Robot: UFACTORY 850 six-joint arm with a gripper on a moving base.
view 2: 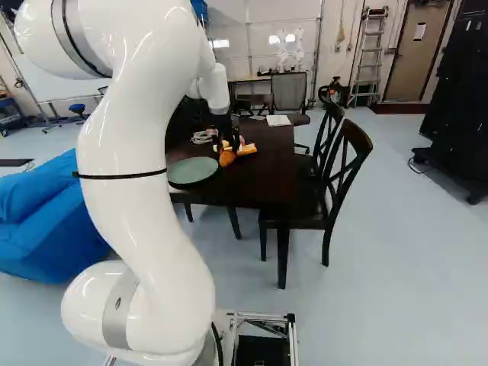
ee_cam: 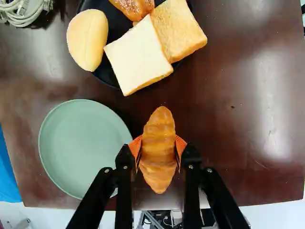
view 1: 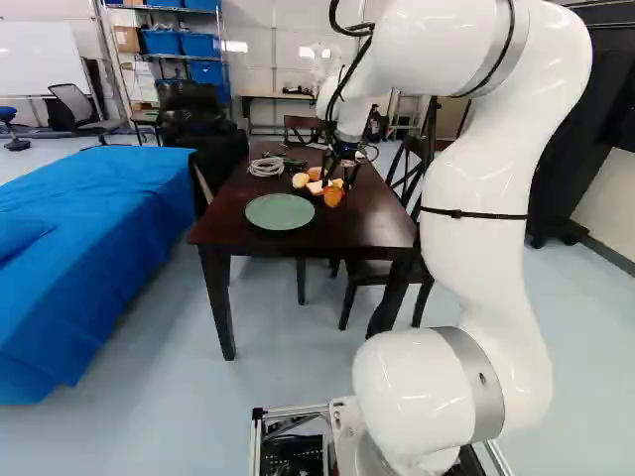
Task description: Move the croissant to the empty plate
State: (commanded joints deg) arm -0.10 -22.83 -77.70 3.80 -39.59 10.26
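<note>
In the left base view my gripper (view 1: 345,171) hangs over the dark table, with the croissant (view 1: 333,196) at its fingertips. The wrist view shows the gripper (ee_cam: 158,151) shut on the croissant (ee_cam: 159,138), an orange pad pressed to each side of it. The empty green plate (ee_cam: 86,148) lies on the table beside the gripper, close to one finger; in the left base view the plate (view 1: 280,211) is left of the croissant.
Ahead of the gripper, a black plate (ee_cam: 108,71) carries bread slices (ee_cam: 139,56), an oval roll (ee_cam: 87,40) and another pastry (ee_cam: 133,6). A coiled cable (view 1: 266,167) lies on the table (view 1: 367,233). Chairs (view 2: 347,164) stand along its right side.
</note>
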